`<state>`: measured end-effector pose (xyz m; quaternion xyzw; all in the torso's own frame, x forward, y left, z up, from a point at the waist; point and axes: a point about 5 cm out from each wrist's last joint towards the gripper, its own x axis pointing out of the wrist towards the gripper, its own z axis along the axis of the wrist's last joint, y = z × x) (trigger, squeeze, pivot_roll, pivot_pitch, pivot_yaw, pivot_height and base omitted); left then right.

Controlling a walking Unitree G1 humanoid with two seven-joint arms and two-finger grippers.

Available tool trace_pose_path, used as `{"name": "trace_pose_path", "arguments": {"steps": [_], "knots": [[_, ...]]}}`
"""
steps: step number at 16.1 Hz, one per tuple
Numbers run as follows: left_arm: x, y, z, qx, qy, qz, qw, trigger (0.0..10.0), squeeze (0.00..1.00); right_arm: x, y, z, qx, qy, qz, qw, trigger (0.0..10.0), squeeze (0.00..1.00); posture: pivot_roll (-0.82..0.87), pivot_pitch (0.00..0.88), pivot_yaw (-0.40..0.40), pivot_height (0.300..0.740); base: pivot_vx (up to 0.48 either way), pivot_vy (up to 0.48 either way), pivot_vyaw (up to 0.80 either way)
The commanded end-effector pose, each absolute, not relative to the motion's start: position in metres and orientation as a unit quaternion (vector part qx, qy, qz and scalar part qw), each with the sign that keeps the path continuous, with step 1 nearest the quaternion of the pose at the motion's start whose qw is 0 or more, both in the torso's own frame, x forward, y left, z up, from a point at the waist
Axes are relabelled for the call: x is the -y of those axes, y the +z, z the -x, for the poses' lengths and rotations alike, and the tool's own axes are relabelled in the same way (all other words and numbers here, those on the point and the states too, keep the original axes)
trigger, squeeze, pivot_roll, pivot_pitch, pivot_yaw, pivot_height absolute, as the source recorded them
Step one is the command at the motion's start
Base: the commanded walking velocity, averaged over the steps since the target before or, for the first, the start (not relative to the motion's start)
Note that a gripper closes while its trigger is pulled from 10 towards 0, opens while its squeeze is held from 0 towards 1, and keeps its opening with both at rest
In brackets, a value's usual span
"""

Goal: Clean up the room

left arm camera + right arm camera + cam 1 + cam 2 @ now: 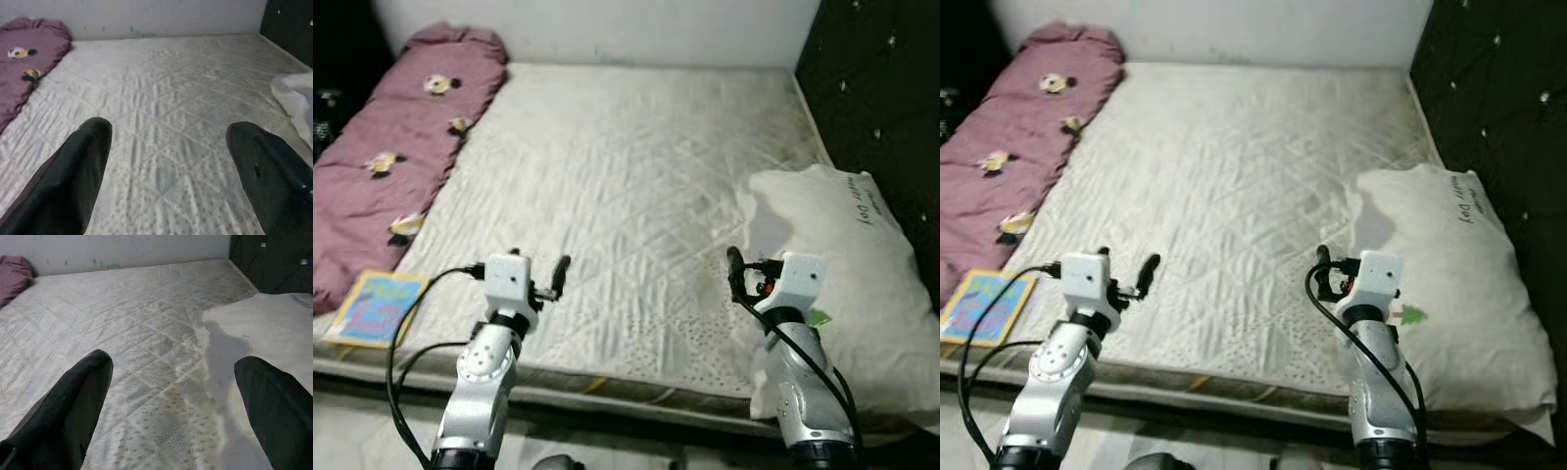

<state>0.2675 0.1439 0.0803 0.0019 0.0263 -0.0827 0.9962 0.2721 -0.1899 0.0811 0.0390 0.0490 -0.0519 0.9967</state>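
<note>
Left gripper (166, 161): fingers spread, empty, above mattress (626, 176).
Right gripper (171, 396): spread, empty, beside pillow (842, 284).
Remaining, apparently: pillow, purple blanket (391, 147), book (374, 308) unsorted.

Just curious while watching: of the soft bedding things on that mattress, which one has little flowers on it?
The purple rolled blanket along the robot's left edge of the mattress; the pillow on the right is white with small writing and a green tree print.
</note>
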Motion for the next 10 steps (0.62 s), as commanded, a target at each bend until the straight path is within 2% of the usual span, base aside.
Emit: {"name": "trace_pose_path", "arguments": {"steps": [1, 3, 6, 10], "knots": [[-0.141, 0.079, -0.267, -0.029, -0.084, -0.005, 0.996, 10.0, 0.00, 0.196, 0.080, -0.271, -0.052, -0.062, -0.037, 0.996, 10.0, 0.00, -0.07, 0.068, 0.032, 0.740, 0.000, 0.000, 0.00], [-0.149, 0.082, -0.271, -0.028, -0.066, -0.001, 0.997, 10.0, 0.00, 0.196, 0.080, -0.272, -0.052, -0.062, -0.036, 0.996, 10.0, 0.00, -0.06, 0.075, 0.030, 0.740, 0.000, 0.000, -0.22], [-0.155, 0.079, -0.269, -0.032, -0.053, -0.004, 0.998, 10.0, 0.00, 0.197, 0.078, -0.269, -0.056, -0.063, -0.035, 0.996, 10.0, 0.00, -0.06, 0.082, 0.028, 0.740, 0.000, 0.309, -0.80], [-0.147, 0.079, -0.268, -0.031, -0.064, 0.000, 0.997, 10.0, 0.00, 0.197, 0.077, -0.267, -0.061, -0.063, -0.037, 0.995, 10.0, 0.00, -0.07, 0.086, 0.025, 0.740, 0.000, 0.329, -0.69]]}}
